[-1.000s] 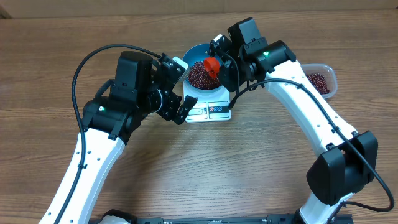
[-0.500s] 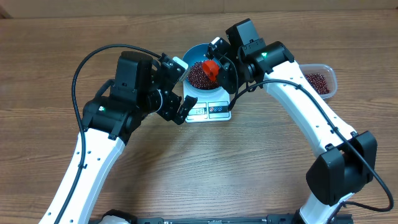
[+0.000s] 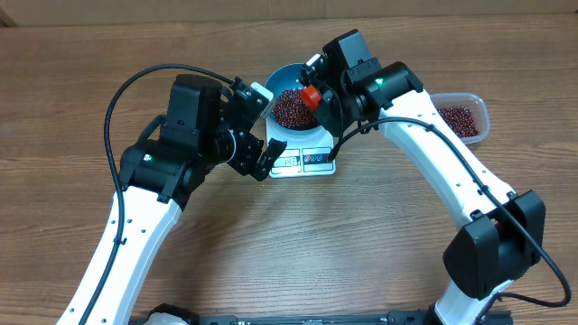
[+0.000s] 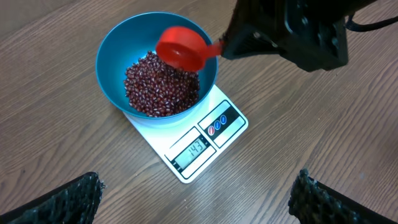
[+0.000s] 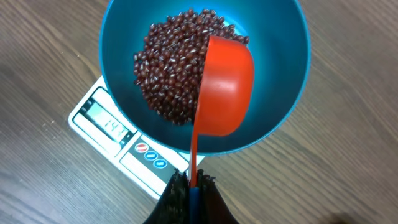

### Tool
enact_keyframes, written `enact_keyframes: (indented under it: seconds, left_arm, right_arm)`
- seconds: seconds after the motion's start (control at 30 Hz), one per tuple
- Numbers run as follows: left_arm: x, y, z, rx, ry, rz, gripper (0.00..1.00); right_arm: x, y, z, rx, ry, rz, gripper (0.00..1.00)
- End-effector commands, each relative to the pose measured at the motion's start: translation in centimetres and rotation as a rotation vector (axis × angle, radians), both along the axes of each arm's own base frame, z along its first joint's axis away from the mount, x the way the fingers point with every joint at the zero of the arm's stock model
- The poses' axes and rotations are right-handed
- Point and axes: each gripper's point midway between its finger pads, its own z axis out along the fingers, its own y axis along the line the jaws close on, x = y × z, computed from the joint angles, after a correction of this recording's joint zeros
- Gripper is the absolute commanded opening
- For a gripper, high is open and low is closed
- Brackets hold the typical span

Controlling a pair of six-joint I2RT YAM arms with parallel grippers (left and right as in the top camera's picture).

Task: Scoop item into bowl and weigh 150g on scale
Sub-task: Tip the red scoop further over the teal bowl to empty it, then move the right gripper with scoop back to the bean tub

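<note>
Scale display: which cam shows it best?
Left wrist: the display on the scale faces the camera, unobstructed, digits visible. Right wrist shows it slightly larger but skewed beside the bowl, digits blurred. Overhead shows it tiny, unreadable.

- Overhead view looks straight down on the whole table (image 3: 72,72) from farthest off
- Left wrist view looks down at a slant from nearby at the bowl (image 4: 112,62) and scale (image 4: 155,140)
- Right wrist view sits closest, almost directly above the same bowl and scale, which all three views share
</note>
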Motion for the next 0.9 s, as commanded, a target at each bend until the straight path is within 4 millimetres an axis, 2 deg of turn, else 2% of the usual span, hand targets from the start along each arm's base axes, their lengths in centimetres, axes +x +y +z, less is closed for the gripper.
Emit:
enact_keyframes:
  seconds: [0.0, 0.1, 0.3, 0.5, 0.57, 0.7, 0.77, 0.87]
  left_arm:
    - [-0.1, -0.2, 1.0, -0.006, -0.032, -0.025, 1.0]
    - [-0.1, -0.2, 1.0, -0.006, -0.032, -0.025, 1.0]
    - [-0.1, -0.2, 1.0, -0.006, -0.032, -0.026, 1.0]
    - [-0.1, -0.2, 1.0, -0.006, -0.032, -0.025, 1.0]
    - [-0.1, -0.2, 1.0, -0.006, -0.032, -0.025, 1.0]
    - [-0.1, -0.2, 1.0, -0.006, -0.032, -0.025, 1.0]
    - [-0.1, -0.2, 1.0, -0.006, -0.032, -0.025, 1.0]
    - [-0.1, -0.2, 1.0, -0.006, -0.032, -0.025, 1.0]
  right_arm:
    - [1.1, -0.1, 2.6, 0.035, -0.074, -0.087, 0.04]
    - [0.1, 0.8, 2.4, 0.051, -0.045, 0.019, 0.03]
    - [0.6, 0.6, 3.1, 0.09, -0.045, -0.056, 0.04]
    - [1.8, -2.1, 6.6, 0.2, -0.073, -0.188, 0.04]
    - [2.1, -3.9, 7.9, 0.238, -0.089, -0.218, 0.04]
    - [3.0, -9.8, 9.6, 0.275, -0.109, -0.359, 0.04]
    - [3.1, -13.1, 9.1, 0.268, -0.085, -0.452, 0.04]
    - [2.4, -17.9, 7.2, 0.202, -0.029, -0.573, 0.04]
